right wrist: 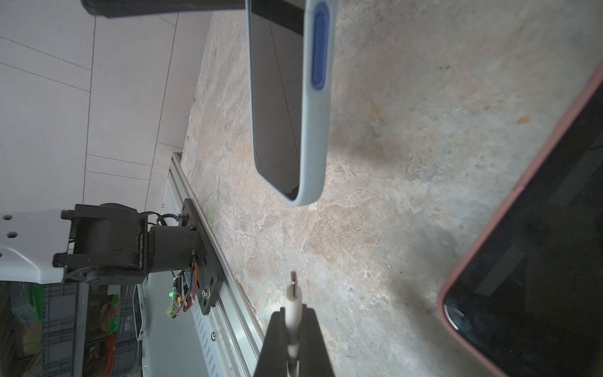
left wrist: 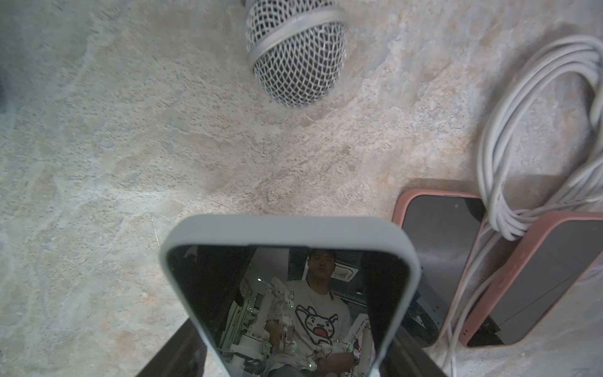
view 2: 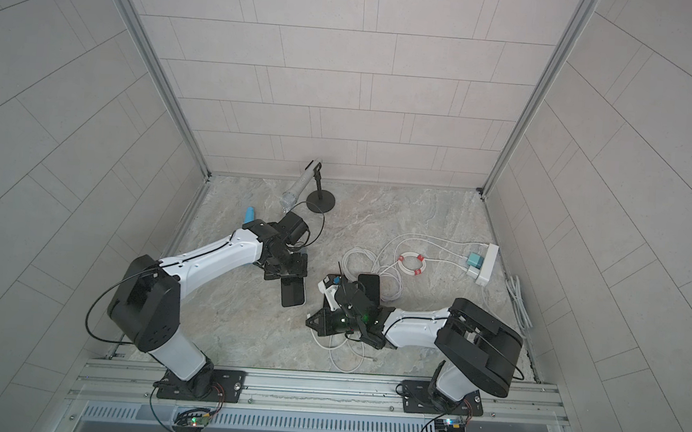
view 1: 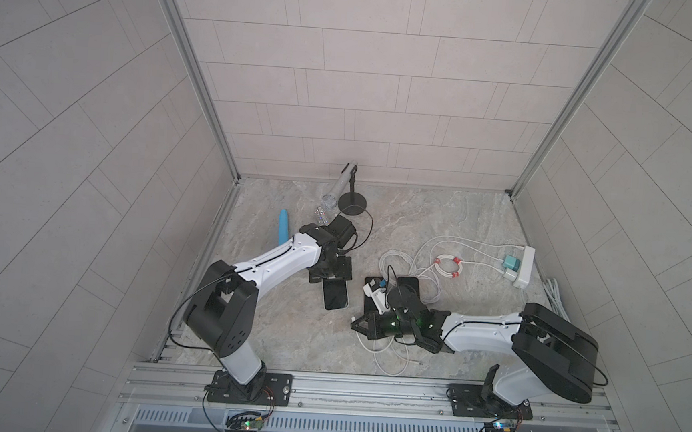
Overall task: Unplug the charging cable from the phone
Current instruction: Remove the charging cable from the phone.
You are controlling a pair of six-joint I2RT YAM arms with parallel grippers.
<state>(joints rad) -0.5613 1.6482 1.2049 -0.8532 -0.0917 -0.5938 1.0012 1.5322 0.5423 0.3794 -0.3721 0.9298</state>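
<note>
White plug (right wrist: 293, 290) is pinched between the pressed-together jaws of the right gripper (right wrist: 293, 315), already clear of the grey-cased phone (right wrist: 277, 114). That phone is clamped at one end by the left gripper (view 1: 329, 275), at ten o'clock from the plug in a top view. The plug is best drawn off toward four o'clock, kept level, then laid down gently.

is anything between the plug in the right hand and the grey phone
Nothing visible. The right hand grips the cable plug, its tip free, with only bare table between it and the grey-cased phone. The pink-cased phone lies aside.
</note>
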